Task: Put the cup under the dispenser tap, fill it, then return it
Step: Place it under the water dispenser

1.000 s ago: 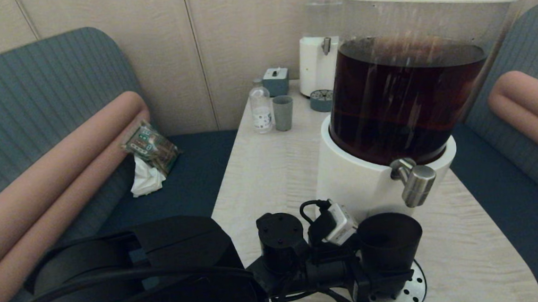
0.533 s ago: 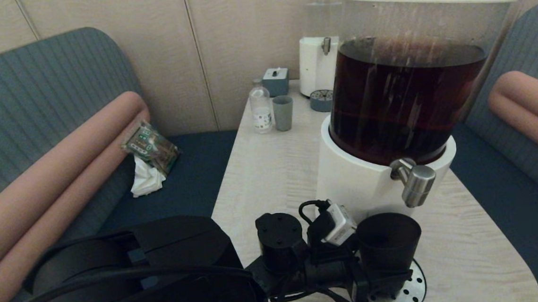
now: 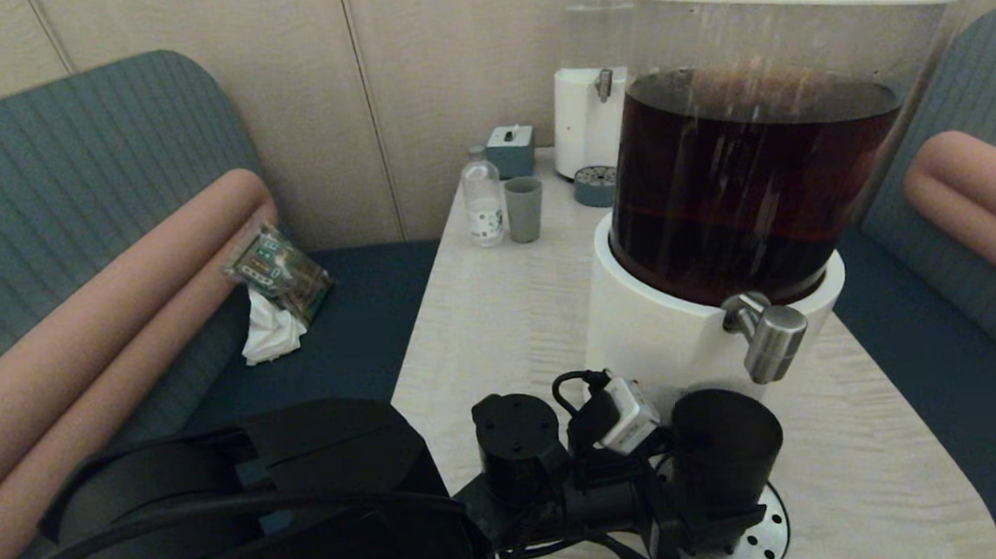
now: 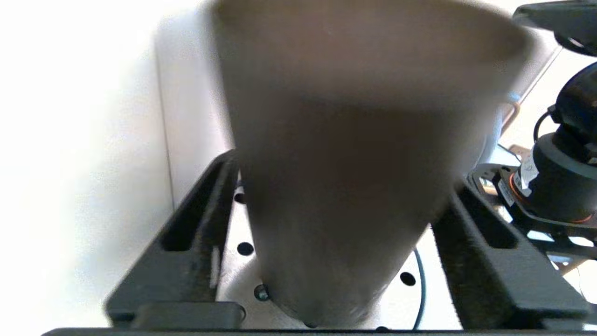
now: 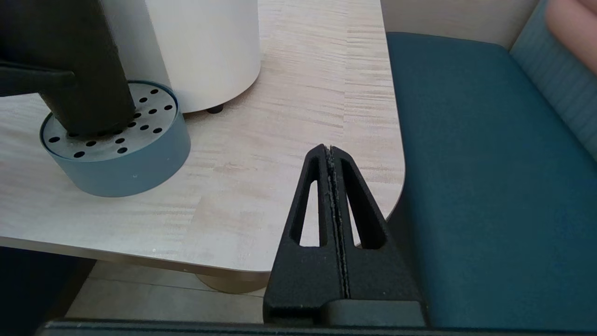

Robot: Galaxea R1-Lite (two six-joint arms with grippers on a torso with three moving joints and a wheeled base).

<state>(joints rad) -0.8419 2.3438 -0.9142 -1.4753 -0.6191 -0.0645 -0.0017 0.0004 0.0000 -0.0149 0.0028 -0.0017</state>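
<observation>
The black tumbler cup (image 3: 724, 448) stands on the perforated grey drip tray (image 3: 758, 546), below and slightly left of the brushed-steel dispenser tap (image 3: 770, 339). It stands upright, and its dark opening shows in the head view. My left gripper (image 3: 711, 510) is shut on the cup, one finger on each side of its lower half. In the left wrist view the cup (image 4: 354, 163) fills the space between the fingers (image 4: 200, 224), its base on the tray (image 4: 410, 298). My right gripper (image 5: 330, 149) is shut and empty over the table's near right corner, with the cup (image 5: 84, 70) and tray (image 5: 140, 158) in its view.
The big dispenser's white base (image 3: 669, 338) stands right behind the cup. A smaller clear-liquid dispenser (image 3: 596, 115), a grey-green cup (image 3: 524, 209), a bottle (image 3: 483, 202) and a small box (image 3: 511, 150) are at the table's far end. Blue bench seats flank the table (image 3: 500, 314).
The cup is still upright between the left fingers: its open mouth showed in the head view before and still does now. The arms have hardly moved.
</observation>
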